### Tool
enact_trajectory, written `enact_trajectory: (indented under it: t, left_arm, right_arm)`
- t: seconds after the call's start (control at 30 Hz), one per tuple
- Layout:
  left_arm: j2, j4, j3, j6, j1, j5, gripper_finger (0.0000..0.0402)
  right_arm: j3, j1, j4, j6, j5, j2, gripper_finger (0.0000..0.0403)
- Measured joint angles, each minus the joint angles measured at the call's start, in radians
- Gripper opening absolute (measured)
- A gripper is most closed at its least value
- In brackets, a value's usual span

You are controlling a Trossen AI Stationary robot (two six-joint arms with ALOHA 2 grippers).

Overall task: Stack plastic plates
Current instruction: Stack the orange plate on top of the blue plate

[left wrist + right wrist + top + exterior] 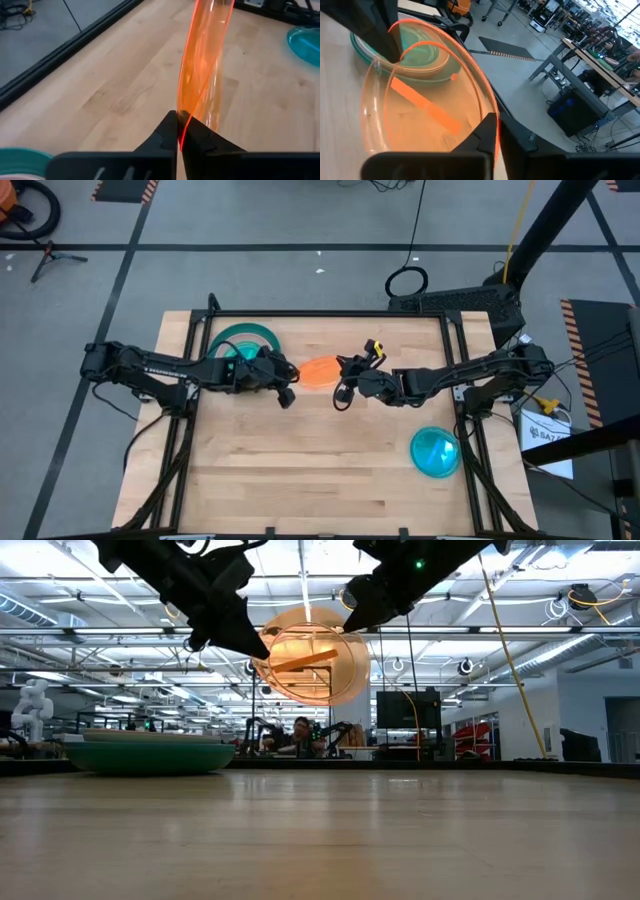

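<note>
Above the table (300, 470), right of the green plate stack (245, 340) at ten o'clock, the orange plate (320, 372) is held on edge, pinched at nine o'clock by the left gripper (288, 373) and at three o'clock by the right gripper (348, 370), while a blue plate (435, 452) lies at four o'clock.

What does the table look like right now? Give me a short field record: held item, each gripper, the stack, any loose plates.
held item: orange plate, translucent, lifted off the table and tilted on edge
left gripper: shut on the orange plate's rim
right gripper: pinching the opposite rim
stack: green plates at the table's far left
loose plates: blue plate flat near the right edge
table: bare wood in the middle
</note>
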Motion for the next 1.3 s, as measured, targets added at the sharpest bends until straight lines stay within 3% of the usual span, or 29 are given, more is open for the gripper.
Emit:
enact_trajectory:
  t: [0.4,0.7,0.87,1.07,1.23,1.3]
  left_arm:
    - [-0.025,-0.062,0.0,-0.106,0.058,0.003,0.0006]
    - [-0.172,-0.293,0.0,-0.09,0.209,0.003,0.0006]
    - [-0.28,-0.588,0.062,-0.061,0.322,0.043,0.0006]
    - [-0.296,-0.976,0.232,-0.059,0.415,0.044,0.0006]
    - [-0.279,-1.165,0.288,-0.058,0.485,0.051,0.0005]
    - [-0.271,-1.191,0.287,-0.038,0.513,0.104,0.0005]
  right_arm:
    - [0.0,-0.007,0.045,0.007,0.012,-0.003,0.0133]
    - [0.0,-0.027,0.025,0.007,0.06,-0.019,0.0152]
    - [0.0,-0.062,0.023,-0.008,0.058,-0.024,0.0149]
    - [0.0,-0.114,0.004,-0.013,0.056,-0.024,0.0148]
    - [0.0,-0.13,-0.032,0.004,0.053,-0.023,0.0148]
    - [0.0,-0.133,-0.04,0.016,0.053,-0.023,0.0147]
